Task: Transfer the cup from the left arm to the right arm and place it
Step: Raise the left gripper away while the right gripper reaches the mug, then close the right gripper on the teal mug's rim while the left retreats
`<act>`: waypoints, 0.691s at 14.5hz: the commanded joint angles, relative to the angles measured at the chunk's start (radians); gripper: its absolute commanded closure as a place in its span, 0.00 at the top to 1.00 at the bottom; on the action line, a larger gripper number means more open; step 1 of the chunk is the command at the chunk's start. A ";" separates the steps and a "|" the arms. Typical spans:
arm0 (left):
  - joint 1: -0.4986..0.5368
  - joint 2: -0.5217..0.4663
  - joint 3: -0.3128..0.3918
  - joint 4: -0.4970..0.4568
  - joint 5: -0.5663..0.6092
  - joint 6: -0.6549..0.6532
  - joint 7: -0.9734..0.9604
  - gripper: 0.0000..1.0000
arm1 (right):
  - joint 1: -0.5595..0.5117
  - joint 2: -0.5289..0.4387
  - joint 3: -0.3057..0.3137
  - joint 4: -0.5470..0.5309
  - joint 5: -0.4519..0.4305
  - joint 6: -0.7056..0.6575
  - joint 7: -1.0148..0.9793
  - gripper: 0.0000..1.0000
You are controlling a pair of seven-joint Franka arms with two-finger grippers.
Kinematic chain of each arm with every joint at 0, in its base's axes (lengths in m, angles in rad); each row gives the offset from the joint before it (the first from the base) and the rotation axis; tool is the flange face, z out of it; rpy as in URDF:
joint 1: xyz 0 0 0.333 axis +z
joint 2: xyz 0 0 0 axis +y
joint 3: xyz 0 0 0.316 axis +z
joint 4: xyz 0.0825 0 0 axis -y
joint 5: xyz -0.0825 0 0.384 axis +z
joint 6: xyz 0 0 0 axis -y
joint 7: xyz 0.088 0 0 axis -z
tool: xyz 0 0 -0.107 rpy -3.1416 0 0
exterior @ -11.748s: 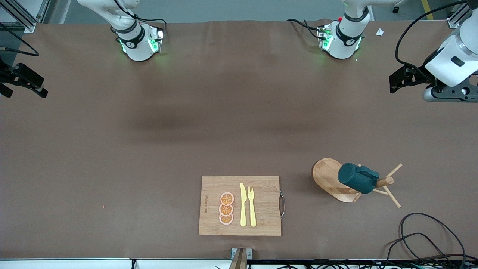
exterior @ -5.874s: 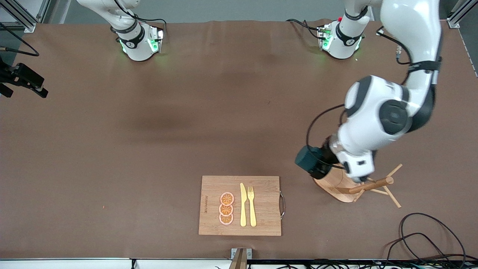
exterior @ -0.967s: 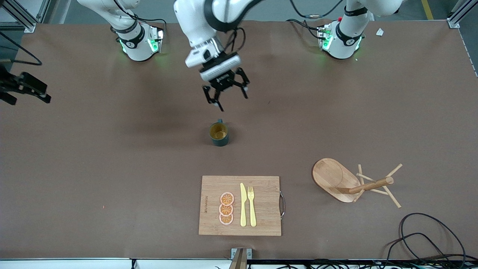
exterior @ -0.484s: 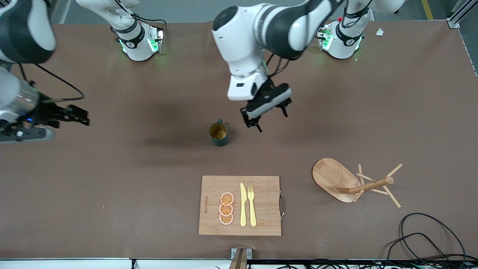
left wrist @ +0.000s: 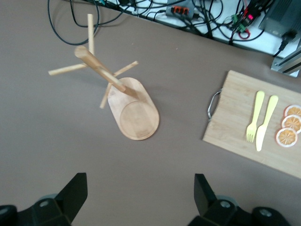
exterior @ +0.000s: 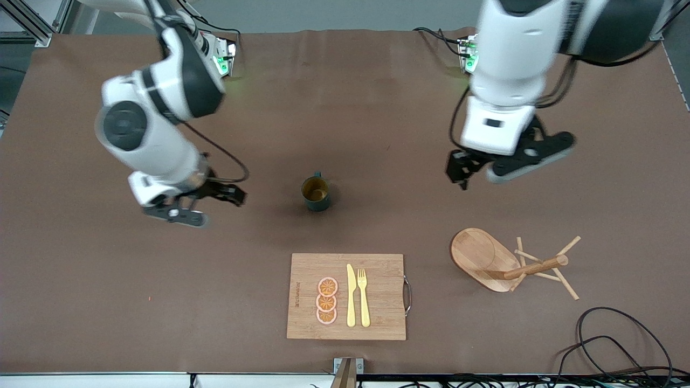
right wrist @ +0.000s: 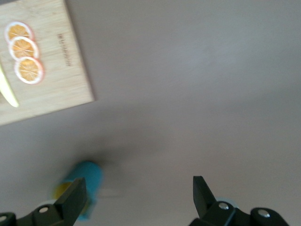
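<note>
The dark teal cup stands upright on the table near its middle, with its yellowish inside showing and its handle on the side turned away from the front camera. No gripper holds it. My right gripper is open and empty, over the table beside the cup toward the right arm's end. In the right wrist view the cup shows by one fingertip, apart from it. My left gripper is open and empty, over bare table toward the left arm's end. Its wrist view shows its open gripper over bare table.
A wooden cutting board with a yellow knife, a fork and three orange slices lies nearer the front camera than the cup. A wooden mug tree stands upright toward the left arm's end. Black cables lie at that front corner.
The left arm has drawn away from the cup toward its own end, gripper open. The right arm has swung in close beside the cup. The cup has not moved.
</note>
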 commanded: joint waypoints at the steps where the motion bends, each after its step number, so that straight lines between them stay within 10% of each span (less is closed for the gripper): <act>1: 0.082 -0.040 -0.011 -0.030 -0.102 -0.028 0.142 1.00 | 0.089 0.066 -0.009 0.007 0.004 0.081 0.205 1.00; 10: 0.196 -0.068 -0.006 -0.032 -0.146 -0.075 0.315 1.00 | 0.249 0.324 -0.009 0.019 0.160 0.339 0.397 1.00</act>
